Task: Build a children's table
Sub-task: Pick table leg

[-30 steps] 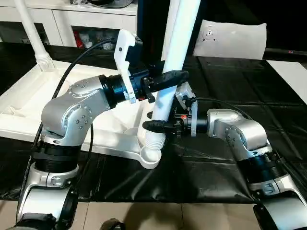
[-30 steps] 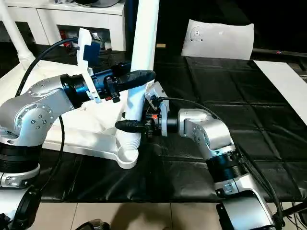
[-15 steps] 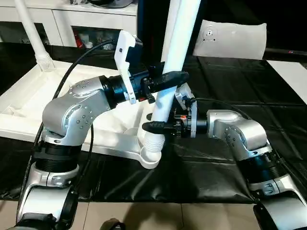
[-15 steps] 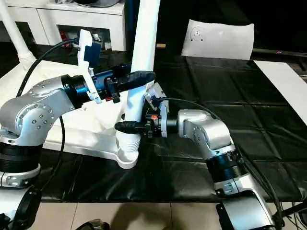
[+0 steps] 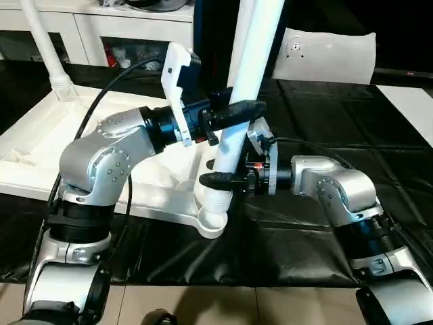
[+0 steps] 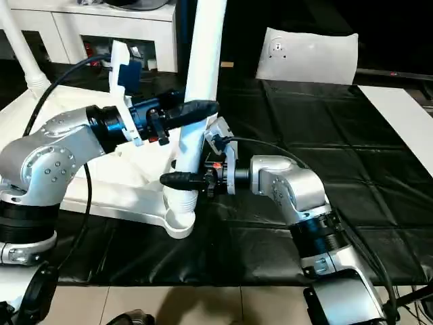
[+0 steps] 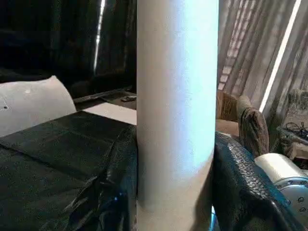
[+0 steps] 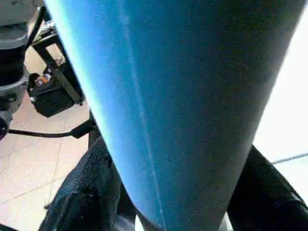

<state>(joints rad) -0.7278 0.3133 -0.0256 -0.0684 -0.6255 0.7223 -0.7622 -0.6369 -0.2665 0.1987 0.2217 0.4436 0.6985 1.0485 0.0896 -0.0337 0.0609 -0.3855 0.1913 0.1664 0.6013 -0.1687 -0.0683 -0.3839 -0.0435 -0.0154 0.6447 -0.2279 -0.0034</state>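
The children's table lies as an upturned white tabletop (image 5: pixel 40 156) on the black mat. One long white leg (image 5: pixel 247 61) stands upright in the near corner socket (image 5: pixel 211 222), its ribbed lower end just above the socket rim. My left gripper (image 5: pixel 242 112) is shut on this leg at mid-height, and its fingers (image 7: pixel 120 187) press both sides of the tube. My right gripper (image 5: pixel 215 172) reaches in from the right and sits around the leg's lower part, just above the ribbed end. Another white leg (image 5: pixel 44 40) stands at the tabletop's far left corner.
A flat white sheet with a small round mark (image 5: pixel 328 54) leans at the back right. A white cabinet (image 5: pixel 115 34) stands behind the tabletop. The black mat (image 5: pixel 325 122) stretches to the right, with a pale panel (image 5: pixel 413 101) at its right edge. Tiled floor (image 5: pixel 270 305) runs along the front.
The right gripper has shifted a little lower and toward me on the leg. The left gripper and the leg stay where they were.
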